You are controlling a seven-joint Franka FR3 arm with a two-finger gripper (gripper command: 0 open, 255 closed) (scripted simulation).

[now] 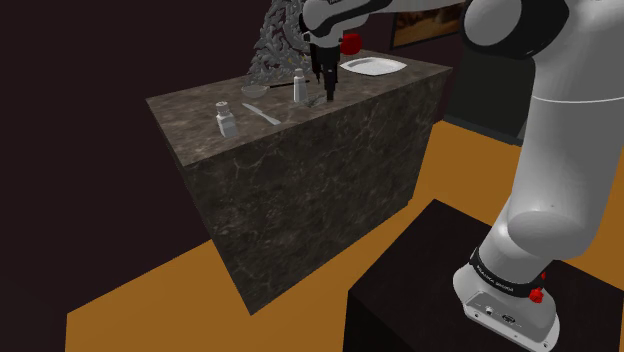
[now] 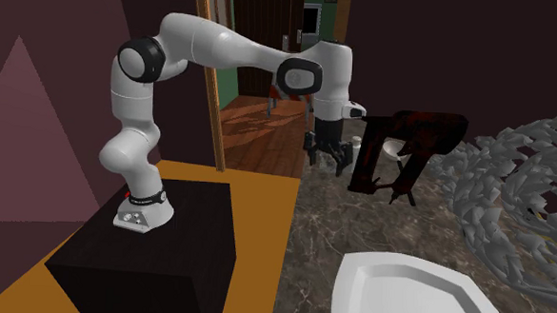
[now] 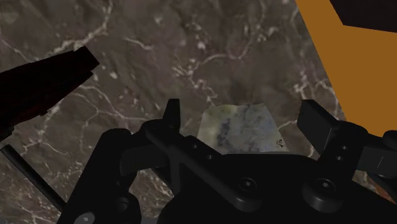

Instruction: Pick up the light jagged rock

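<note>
The light jagged rock (image 3: 238, 130) is a pale grey-green lump lying on the dark marble countertop (image 3: 191, 57). My black gripper (image 3: 243, 113) hangs low over it with its fingers apart, one on each side of the rock, and small gaps show between them and the stone. In the shoulder view the gripper (image 1: 325, 92) points down at the counter's near edge, beside a white shaker (image 1: 299, 85). From the second exterior view the gripper (image 2: 326, 152) stands just above the counter surface.
On the counter are a white bottle (image 1: 226, 120), a knife (image 1: 262, 113), a bowl (image 1: 254, 90), a white plate (image 1: 372, 67) and a grey leafy plant (image 1: 275, 45). A dark red object (image 2: 401, 150) stands close behind the gripper. The orange floor (image 3: 343, 70) lies past the counter edge.
</note>
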